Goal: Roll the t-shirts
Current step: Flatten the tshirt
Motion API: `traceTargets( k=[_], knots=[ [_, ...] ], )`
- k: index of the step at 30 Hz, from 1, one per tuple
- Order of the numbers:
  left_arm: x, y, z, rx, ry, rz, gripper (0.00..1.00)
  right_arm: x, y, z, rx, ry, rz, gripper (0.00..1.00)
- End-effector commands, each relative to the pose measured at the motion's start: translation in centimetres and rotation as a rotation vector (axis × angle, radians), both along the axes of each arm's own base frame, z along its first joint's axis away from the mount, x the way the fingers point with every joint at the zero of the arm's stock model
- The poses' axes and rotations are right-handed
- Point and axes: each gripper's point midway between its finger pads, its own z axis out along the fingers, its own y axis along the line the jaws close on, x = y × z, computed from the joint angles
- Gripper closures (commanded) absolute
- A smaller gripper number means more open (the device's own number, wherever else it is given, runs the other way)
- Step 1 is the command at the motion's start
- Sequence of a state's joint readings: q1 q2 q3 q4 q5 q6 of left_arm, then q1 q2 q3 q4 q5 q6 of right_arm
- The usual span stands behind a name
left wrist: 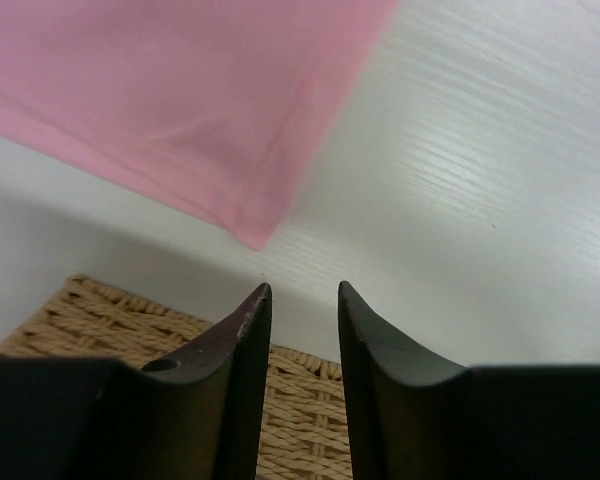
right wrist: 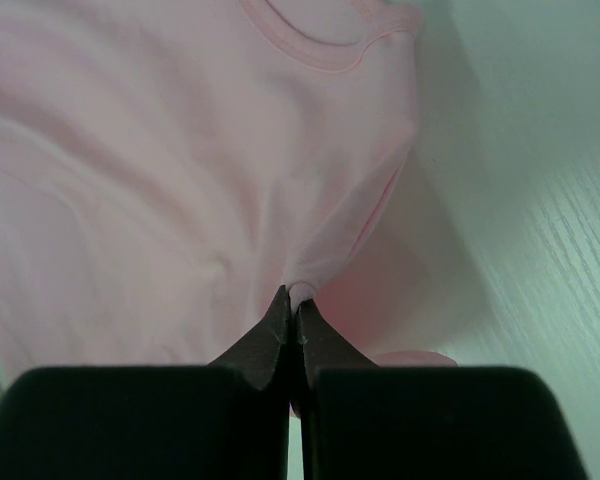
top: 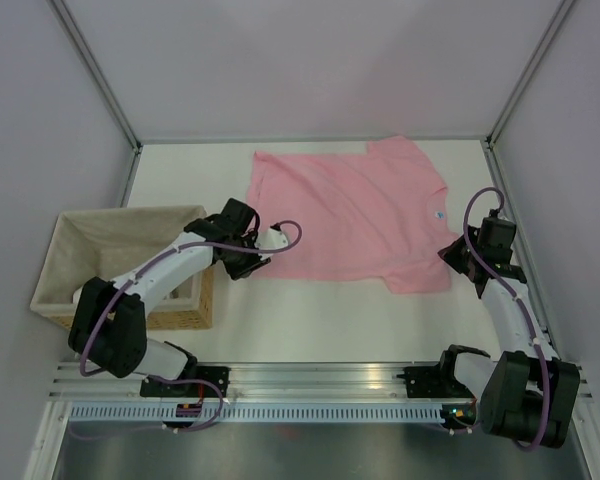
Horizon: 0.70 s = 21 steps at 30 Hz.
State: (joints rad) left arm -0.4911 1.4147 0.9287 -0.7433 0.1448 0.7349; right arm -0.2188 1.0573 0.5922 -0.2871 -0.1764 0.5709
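One light-pink t-shirt [top: 350, 215] lies spread on the white worktop [top: 330, 320], in the far centre-right area, and is mostly flat. It lies sideways: the neck opening with its small white neck label [top: 437, 214] points toward the right arm, and the hem points toward the left arm. One short sleeve points to the far side and the other to the near side. A wicker basket [top: 205, 300] with a pale fabric lining stands at the near left of the worktop, apart from the garment. The left arm reaches over the basket's far corner. The left gripper [top: 270, 240] is released, at the near hem corner [left wrist: 255, 238]. In the left wrist view its jaws stand parted with bare worktop between them. The cloth corner lies just ahead of the fingertips without touching them, and basket weave [left wrist: 80, 325] shows below. The right gripper [top: 450, 252] sits at the garment's right edge, between the neck and the near sleeve. In the right wrist view this gripper [right wrist: 292, 297] is clenched on a small pinch of pink fabric. The cloth is drawn up into a ridge from the jaws, and the ribbed neckline [right wrist: 310, 55] is visible beyond. The fabric around the pinch is creased and lifted slightly off the worktop.
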Motion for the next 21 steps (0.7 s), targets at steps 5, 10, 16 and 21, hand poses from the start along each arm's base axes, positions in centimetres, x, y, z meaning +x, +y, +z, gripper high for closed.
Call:
traceTargets(
  k=[5,10,16,21],
  knots=[
    [7.1,0.6,0.6,-0.051,-0.039,0.391,0.7,0.3,-0.5,1.0,-0.032,-0.034,-0.003,1.0],
    [6.6,-0.3,-2.2,-0.078,0.093,0.465,0.57,0.3,-0.7,1.0,-0.043,-0.034,-0.006,1.0],
    [7.1,0.1,-4.3,-0.042,0.133,0.523,0.54,0.2,-0.8,0.6,-0.048,-0.028,-0.004,1.0],
    [7.0,-0.9,-4.6,-0.087,0.173,0.509,0.62,0.1,-0.9,0.4,-0.055,-0.023,-0.009,1.0]
  ],
)
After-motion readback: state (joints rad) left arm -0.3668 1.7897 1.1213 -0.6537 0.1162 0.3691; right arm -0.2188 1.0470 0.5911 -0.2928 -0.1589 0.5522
